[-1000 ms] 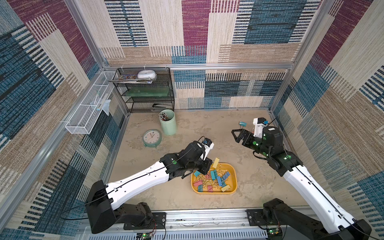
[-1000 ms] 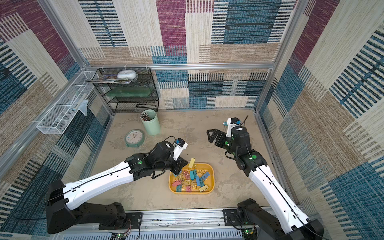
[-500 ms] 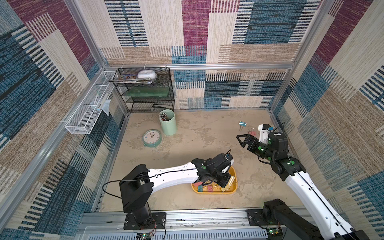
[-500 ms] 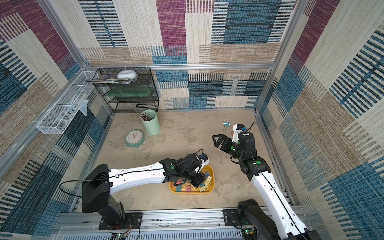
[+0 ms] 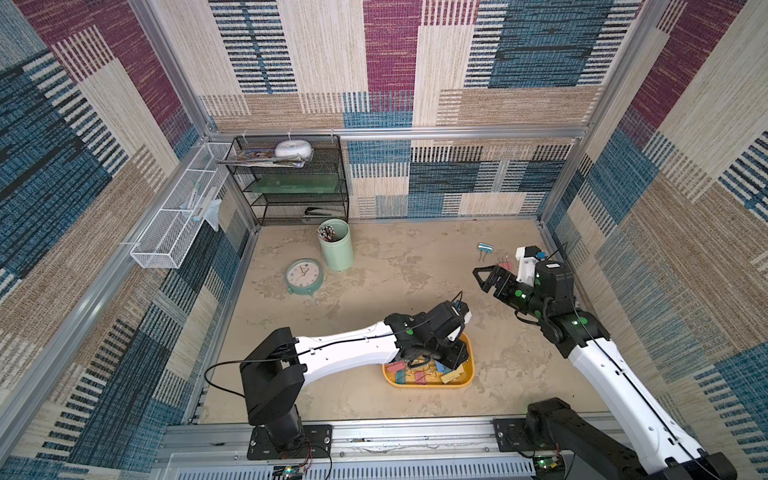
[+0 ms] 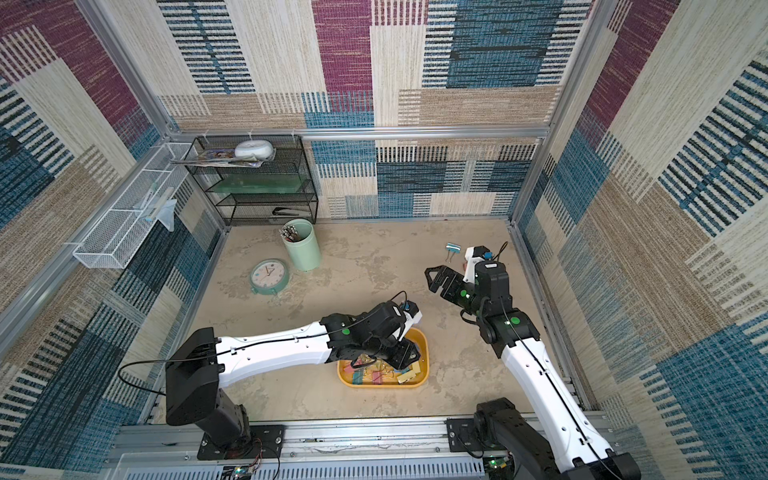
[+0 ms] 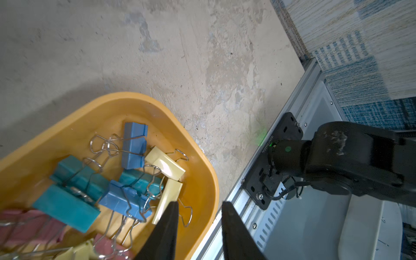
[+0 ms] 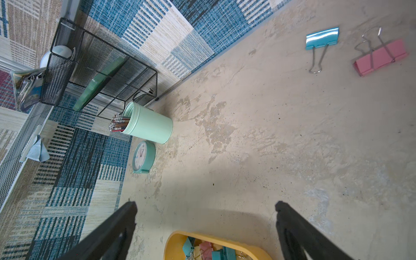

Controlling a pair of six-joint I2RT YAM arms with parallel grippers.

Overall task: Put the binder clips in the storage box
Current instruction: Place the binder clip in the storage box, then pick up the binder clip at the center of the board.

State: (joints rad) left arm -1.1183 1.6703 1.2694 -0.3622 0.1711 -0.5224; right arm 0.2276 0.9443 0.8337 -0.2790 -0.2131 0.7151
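Observation:
The storage box [image 5: 428,383] [image 6: 382,384], a shallow yellow-orange tray, sits on the floor near the front edge and holds several binder clips [image 5: 419,370] [image 7: 132,144] in blue, teal, yellow and pink. My left gripper [image 5: 451,353] [image 7: 200,203] hangs low over the box's right end, jaws apart, nothing between them. Two more clips lie on the floor at the far right: a teal one [image 5: 485,248] [image 8: 322,38] and a pink one [image 5: 504,264] [image 8: 380,57]. My right gripper [image 5: 486,278] [image 8: 205,203] hovers just in front of them, wide open and empty.
A mint-green cup [image 5: 337,245] of pencils and a small teal clock [image 5: 304,275] stand at the back left. A black mesh shelf [image 5: 291,183] fills the back left corner, with a white wire basket [image 5: 178,224] on the left wall. The right arm's base [image 7: 337,157] sits close beside the box.
My left gripper carried a yellow clip from the box's far left corner to over its right end, came down and opened, so the clip has left its jaws. The right gripper drew back slightly.

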